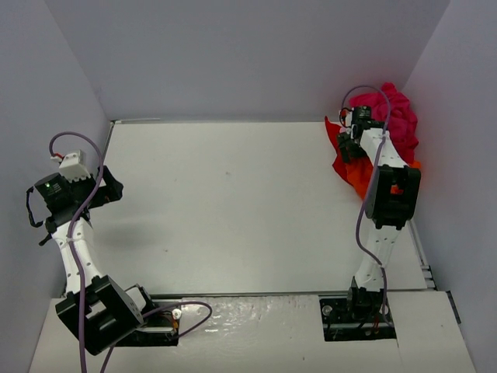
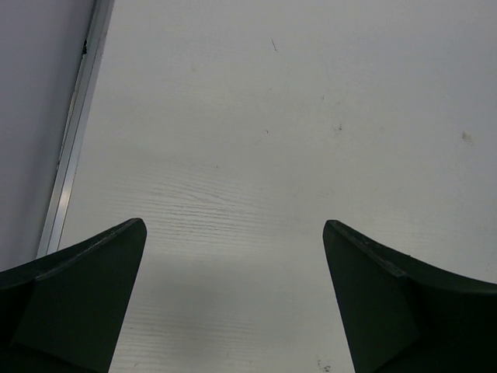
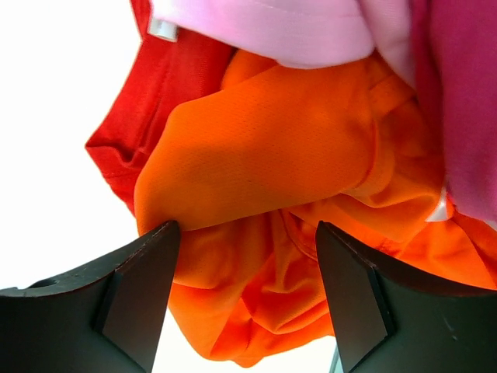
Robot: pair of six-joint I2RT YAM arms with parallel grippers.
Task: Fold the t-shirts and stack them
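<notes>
At two o'clock in the top view, the t-shirts (image 1: 394, 116) lie heaped, with the right gripper (image 1: 349, 146) over them. Left wrist view: the left gripper (image 2: 233, 225) gapes over the table (image 2: 272, 116). Right wrist view: jaws parted astride the orange shirt (image 3: 272, 155) at twelve o'clock. The step is likely picking one out, and the jaws must close next.

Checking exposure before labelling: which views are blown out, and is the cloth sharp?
Right wrist: white table blown out to featureless white, pale pink cloth shirt washed out, orange shirt sharp, folds visible. Left wrist: evenly exposed, soft shadow under the left gripper. Top external: mild glare on the glossy near strip.
</notes>
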